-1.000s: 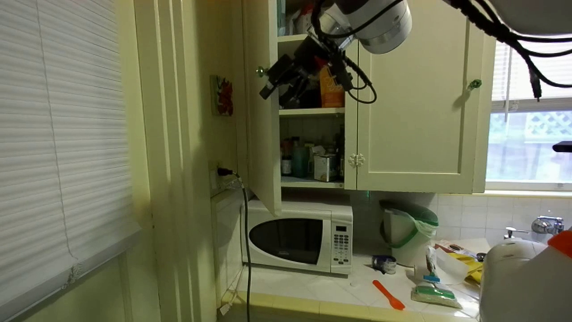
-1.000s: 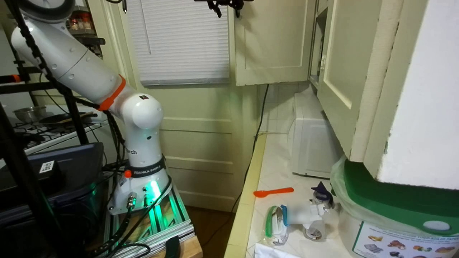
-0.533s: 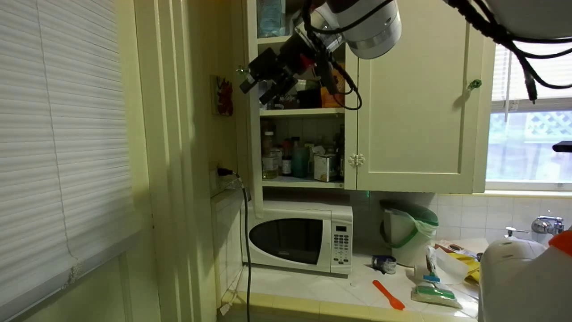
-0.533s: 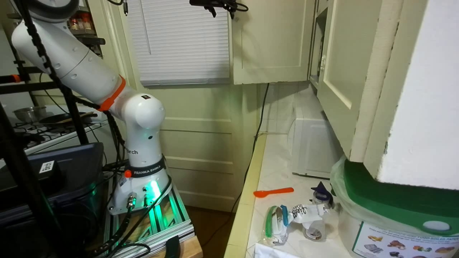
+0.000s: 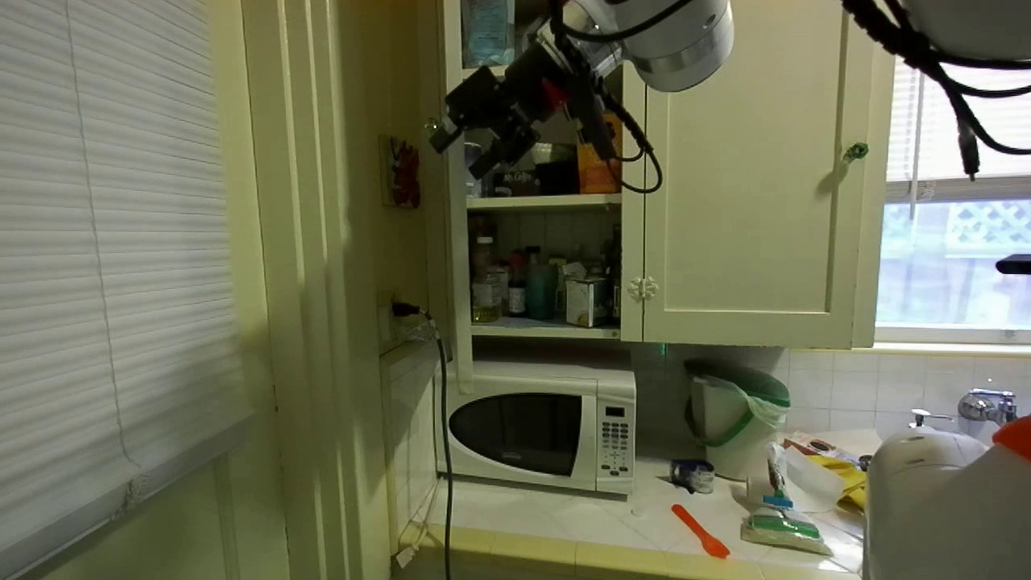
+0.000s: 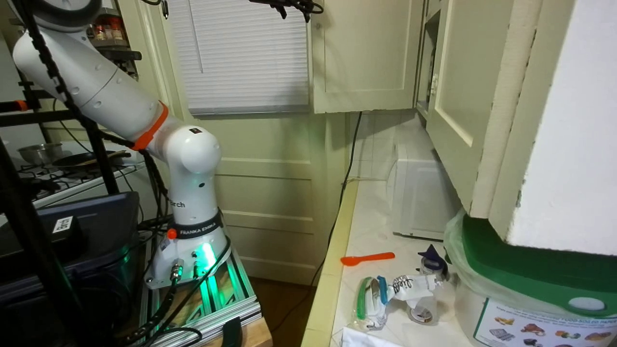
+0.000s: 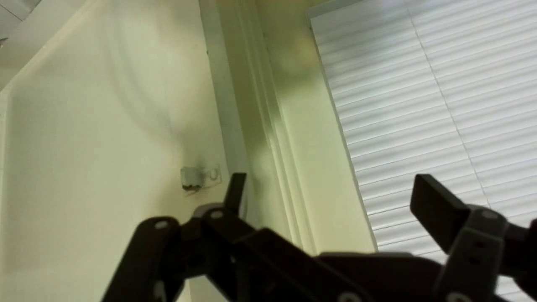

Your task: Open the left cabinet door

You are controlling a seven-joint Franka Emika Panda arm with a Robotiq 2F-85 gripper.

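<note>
High above the front left corner of the bench (image 5: 533, 551), the arm (image 5: 681, 48) slants downward; its pincer (image 7: 331, 182) stands wide, just beside the open door (image 6: 366, 58).

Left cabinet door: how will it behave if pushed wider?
The left cabinet door should move rigidly as one piece, given its framed flat panel. With one edge at the cabinet, it probably pivots rather than slides. The wall beside it may limit travel.

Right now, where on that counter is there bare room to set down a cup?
In an exterior view, bare tile lies before the microwave, between the black cord and orange utensil. It's crowded around the white bin, with a green-striped bag and yellow thing.
</note>
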